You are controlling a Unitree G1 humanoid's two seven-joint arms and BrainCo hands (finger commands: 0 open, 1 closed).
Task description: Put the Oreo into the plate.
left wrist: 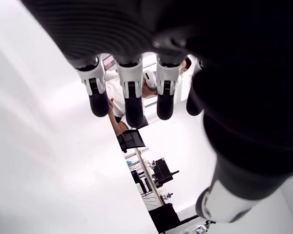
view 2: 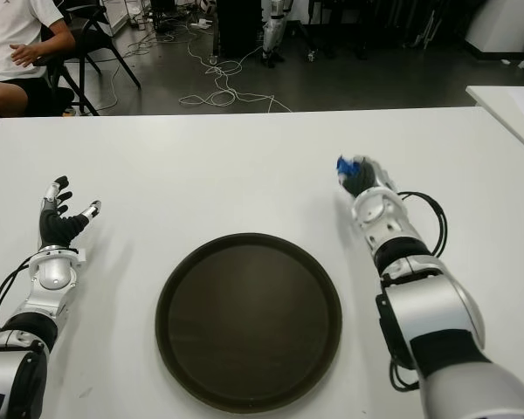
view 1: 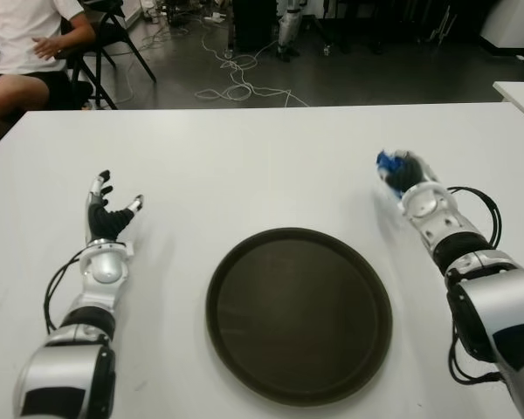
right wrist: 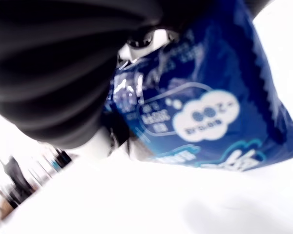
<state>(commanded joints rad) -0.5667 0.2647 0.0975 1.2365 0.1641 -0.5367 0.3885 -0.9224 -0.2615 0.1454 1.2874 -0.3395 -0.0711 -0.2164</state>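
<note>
The dark round plate [view 1: 299,314] lay on the white bench [view 1: 244,166], near its front edge and about midway between the two arms. To the right of the plate and a little beyond its far rim, the right hand [view 1: 400,173] was closed around the blue Oreo packet [right wrist: 205,102]; in the head views only a blue corner of the wrapper [view 2: 345,165] showed past the curled black fingers. The right wrist view showed the packet pressed up against the palm, its glossy wrapper with white print filling most of the view, and the white bench surface close beneath it. Whether the packet touched the bench could not be told. The packet was well outside the plate, which held nothing.

To the left of the plate, the left hand [view 1: 110,213] showed over the bench with its fingers [left wrist: 132,97] spread and extended, holding nothing; the left wrist view showed four straight fingers with bare space between them.

Beyond the far edge of the bench from the plate, at the left, a seated person [view 1: 22,52] in a white shirt was partly visible, with cables [view 1: 236,83] lying on the dark floor farther back
</note>
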